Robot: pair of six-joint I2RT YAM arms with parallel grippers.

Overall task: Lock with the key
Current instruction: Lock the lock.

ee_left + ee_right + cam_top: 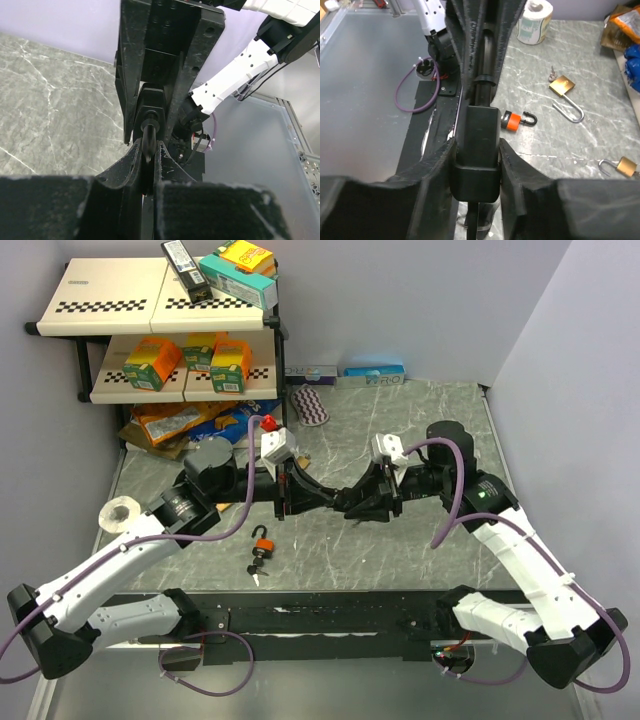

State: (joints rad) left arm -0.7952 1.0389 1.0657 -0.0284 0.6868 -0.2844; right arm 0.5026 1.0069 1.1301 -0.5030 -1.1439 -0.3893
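Note:
My right gripper [358, 502] is shut on a black padlock [477, 135], its fingers [435, 165] on both sides of the body, above the middle of the table. My left gripper [300, 490] faces it tip to tip and is shut on the padlock's dark shackle, which sticks out of its end [150, 102]. In the right wrist view a dark stem [486, 60] runs from the padlock up between the left fingers.
An orange padlock with keys [262, 543] lies on the marble table near the front; it also shows in the right wrist view [512, 120]. Two brass padlocks [562, 85] [626, 166] lie open. A toilet roll [122, 514] stands at the left. A shelf rack [150, 335] with boxes is at the back left.

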